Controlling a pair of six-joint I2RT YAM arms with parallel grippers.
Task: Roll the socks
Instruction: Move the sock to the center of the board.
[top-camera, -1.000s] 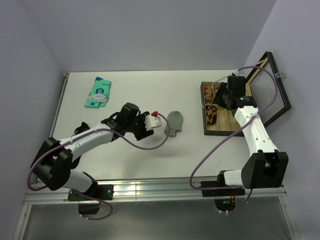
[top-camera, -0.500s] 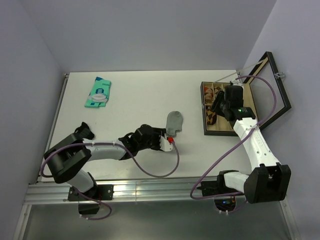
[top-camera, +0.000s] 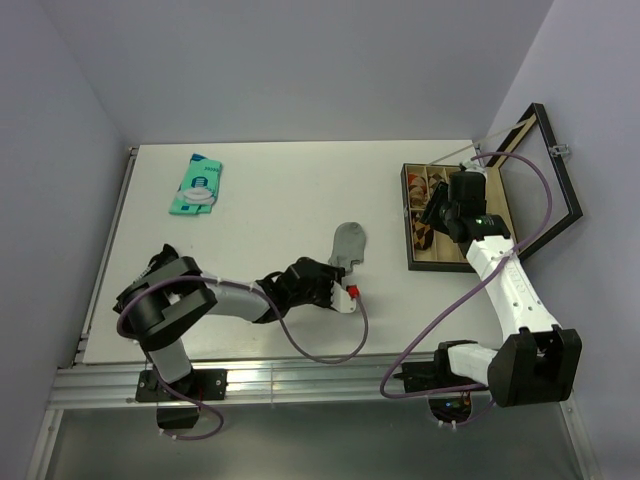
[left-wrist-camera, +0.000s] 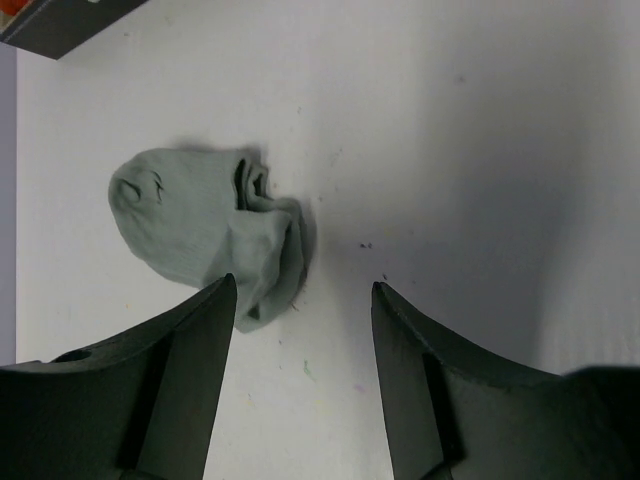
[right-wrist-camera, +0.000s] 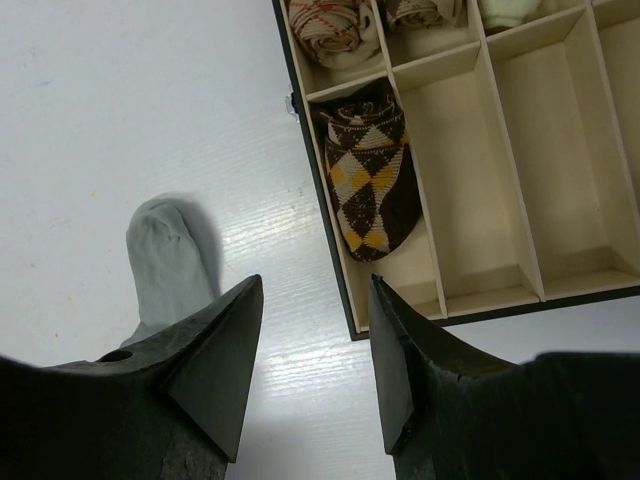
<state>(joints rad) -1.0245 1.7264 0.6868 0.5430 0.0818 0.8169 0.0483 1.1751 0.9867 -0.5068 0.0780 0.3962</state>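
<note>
Left end effector (left-wrist-camera: 300, 285) has swung round to the near side of the small grey soft fabric sock (left-wrist-camera: 205, 230); fingers apart, empty. Sock lies bunched on the white counter (top-camera: 280, 190), ungripped. Right end effector (right-wrist-camera: 312, 282) apart, idle. Rolling judged not begun.

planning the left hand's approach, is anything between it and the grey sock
Nothing visible does. Only bare table lies between the open left hand and the grey sock, which sits just ahead, offset to one side.
</note>
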